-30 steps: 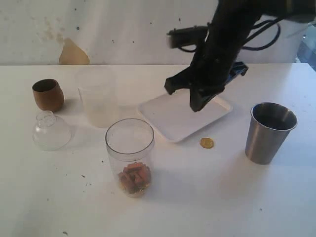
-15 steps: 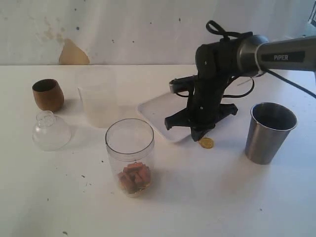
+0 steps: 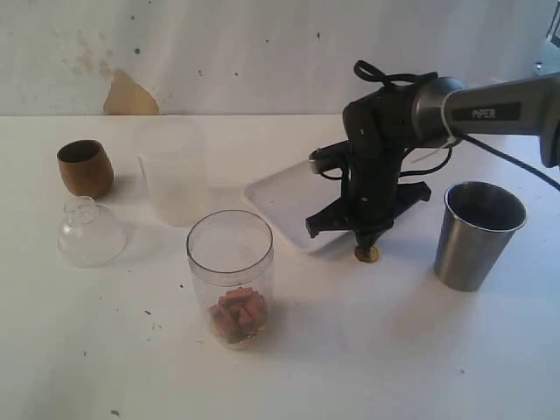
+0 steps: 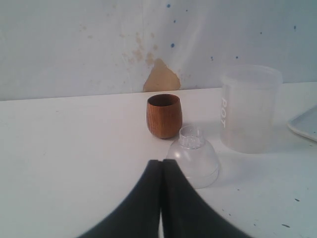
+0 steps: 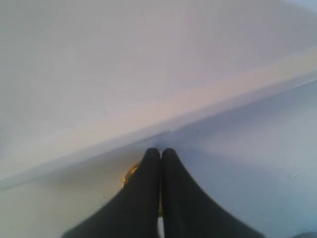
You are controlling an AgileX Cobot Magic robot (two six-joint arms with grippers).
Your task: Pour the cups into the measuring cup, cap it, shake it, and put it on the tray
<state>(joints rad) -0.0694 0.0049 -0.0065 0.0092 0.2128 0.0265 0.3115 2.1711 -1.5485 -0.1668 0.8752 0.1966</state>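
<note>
The clear plastic cup [image 3: 230,276] stands open nearest on the counter [image 3: 394,350], with brownish bits [image 3: 236,317] in its rounded base. My right tool [image 3: 366,243], tips pressed together, bears on a gold coin [image 3: 367,255] just beside the white tray [image 3: 280,199] and its low rim, probably to nudge it; the steel tumbler [image 3: 477,234] stands near. My left tool [image 4: 161,166], likewise pinched together and empty, faces the rounded wooden cup [image 4: 164,116].

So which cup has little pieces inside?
The tall clear cup at the front; reddish-brown pieces lie at its bottom. None show in the others.

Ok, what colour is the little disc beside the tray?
Golden yellow; the disc shows best in the exterior view, beside the tray.
</note>
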